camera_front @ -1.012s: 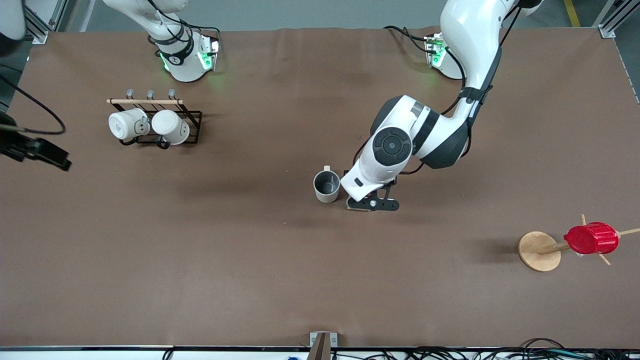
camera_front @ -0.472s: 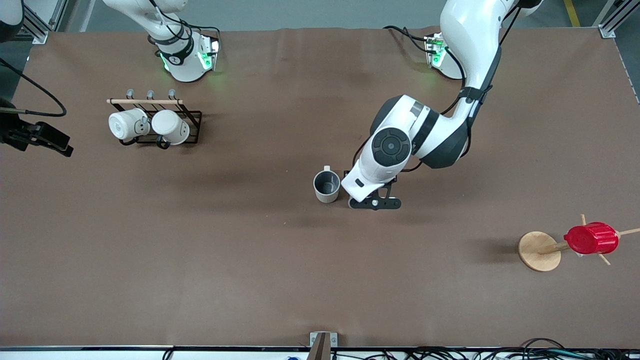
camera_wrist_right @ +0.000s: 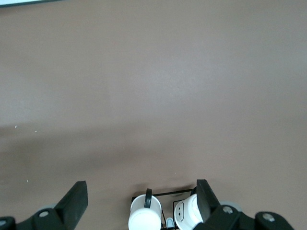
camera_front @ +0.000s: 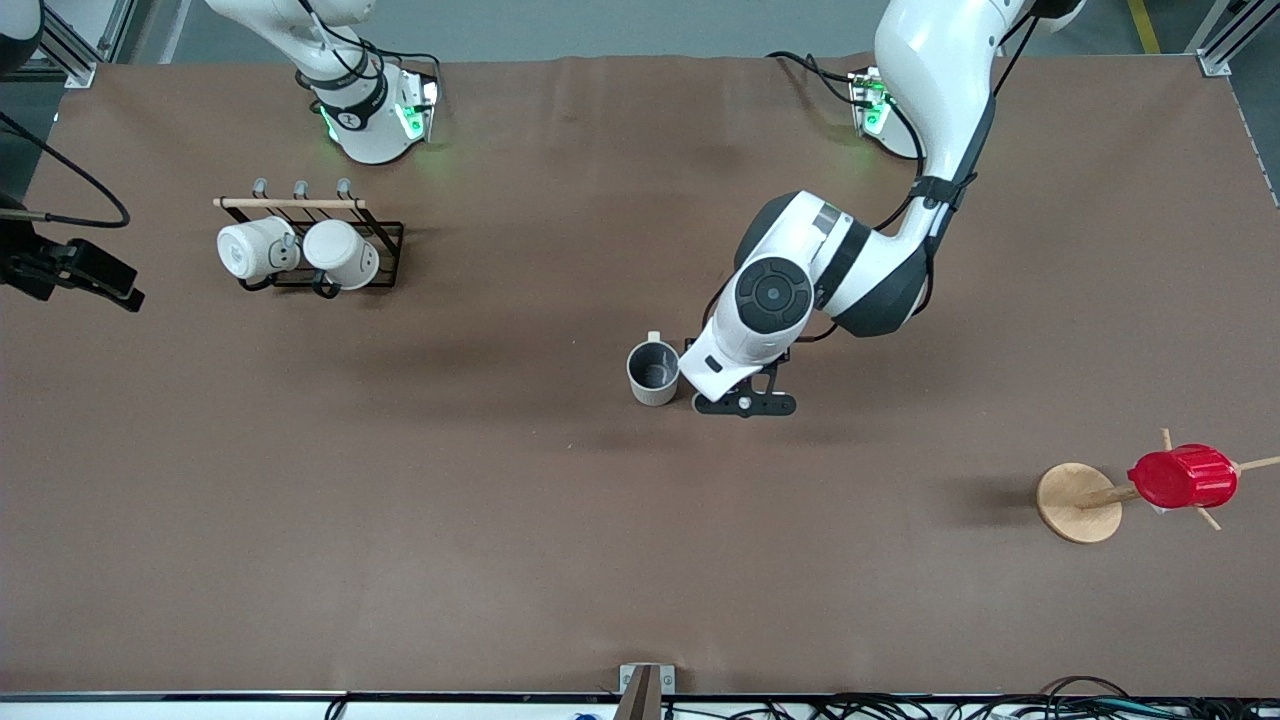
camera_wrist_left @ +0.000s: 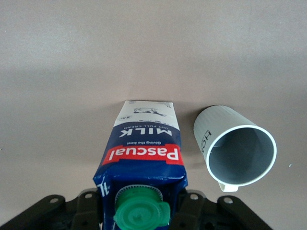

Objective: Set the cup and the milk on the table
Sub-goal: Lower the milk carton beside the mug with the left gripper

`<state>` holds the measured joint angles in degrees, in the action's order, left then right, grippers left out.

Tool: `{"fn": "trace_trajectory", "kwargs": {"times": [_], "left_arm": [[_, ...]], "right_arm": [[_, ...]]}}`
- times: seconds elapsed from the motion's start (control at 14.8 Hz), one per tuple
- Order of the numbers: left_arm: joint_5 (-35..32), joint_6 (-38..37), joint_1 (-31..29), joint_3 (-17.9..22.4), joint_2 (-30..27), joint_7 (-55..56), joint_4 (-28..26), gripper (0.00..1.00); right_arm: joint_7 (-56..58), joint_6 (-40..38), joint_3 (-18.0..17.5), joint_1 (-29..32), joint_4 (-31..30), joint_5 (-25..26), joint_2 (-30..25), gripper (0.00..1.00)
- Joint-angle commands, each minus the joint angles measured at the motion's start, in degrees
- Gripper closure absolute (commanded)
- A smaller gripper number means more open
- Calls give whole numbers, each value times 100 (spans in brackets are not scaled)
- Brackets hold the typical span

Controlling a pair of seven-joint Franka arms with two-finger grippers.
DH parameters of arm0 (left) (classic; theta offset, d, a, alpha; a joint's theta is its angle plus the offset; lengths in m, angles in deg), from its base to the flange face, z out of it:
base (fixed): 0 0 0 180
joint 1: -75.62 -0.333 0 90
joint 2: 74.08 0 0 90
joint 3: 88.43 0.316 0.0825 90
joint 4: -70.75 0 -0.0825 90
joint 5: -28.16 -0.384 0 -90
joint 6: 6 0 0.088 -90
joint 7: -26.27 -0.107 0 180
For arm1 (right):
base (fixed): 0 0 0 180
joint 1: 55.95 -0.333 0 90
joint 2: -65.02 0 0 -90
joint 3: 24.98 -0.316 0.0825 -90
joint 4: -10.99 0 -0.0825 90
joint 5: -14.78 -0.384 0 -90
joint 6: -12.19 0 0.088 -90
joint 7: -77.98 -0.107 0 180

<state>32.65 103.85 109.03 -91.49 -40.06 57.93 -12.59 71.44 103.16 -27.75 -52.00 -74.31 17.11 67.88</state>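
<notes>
The left gripper (camera_front: 745, 404) is hanging low over the middle of the large matte brown table (camera_front: 500, 520), its black fingers (camera_wrist_left: 88, 211) sitting on either side of the small rectangular milk carton (camera_wrist_left: 143, 163) at the carton's top. The left wrist view is showing them flanking the dark blue top, but whether they are pressing the carton or standing just off it cannot be told. The carton is standing upright on the table sheet, with a round green cap (camera_wrist_left: 142, 213), a red band reading "Pascual" in white letters, "MILK" in white on the blue below it, a line of smaller print too fine to read, and white lower sides. In the front view the arm is hiding the carton.

The small cream-white ribbed mug with a dark grey inside (camera_front: 654, 373) is standing upright just beside the carton, toward the right arm's end of the table, apart from it. Dark lettering on its side is only partly readable.

The right gripper (camera_front: 85, 275) is waiting, fingers (camera_wrist_right: 76, 201) spread wide with nothing between them, over the table's edge at the right arm's end, near the black wire rack (camera_front: 335, 262) with two white mugs (camera_front: 300, 250).

A red ribbed cup (camera_front: 1182, 477) is hanging on a wooden peg stand (camera_front: 1078, 502) toward the left arm's end.
</notes>
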Motion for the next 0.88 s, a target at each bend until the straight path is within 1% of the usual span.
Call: {"fn": "trace_trajectory", "kwargs": {"times": [0.0, 0.07, 0.13, 0.27, 0.4, 0.54, 0.74, 0.81], "left_arm": [[-28, 2, 51, 16, -54, 69, -95, 47], [-28, -7, 51, 16, -62, 60, -86, 9], [-28, -33, 51, 16, -106, 42, -77, 0], [-10, -77, -1, 16, -290, 25, -68, 0], [8, -104, -54, 16, -597, 77, -68, 0], [16, -313, -124, 25, -948, 77, -60, 0], [16, -796, -510, 25, -1476, -37, -68, 0], [16, -842, -642, 25, -1599, -55, -86, 0]], "right_arm": [[48, -10, 22, 10, -31, -100, -110, 0], [30, -45, 31, 10, -31, -101, -110, 0], [30, -45, 31, 1, -39, -101, -110, 0], [30, -54, 31, 10, -40, -101, -110, 0], [30, -54, 31, 10, -40, -101, -110, 0], [30, -54, 31, 10, -48, -101, -110, 0], [30, -54, 31, 10, -57, -101, -110, 0], [39, -54, 31, 10, -48, -101, -110, 0]]}}
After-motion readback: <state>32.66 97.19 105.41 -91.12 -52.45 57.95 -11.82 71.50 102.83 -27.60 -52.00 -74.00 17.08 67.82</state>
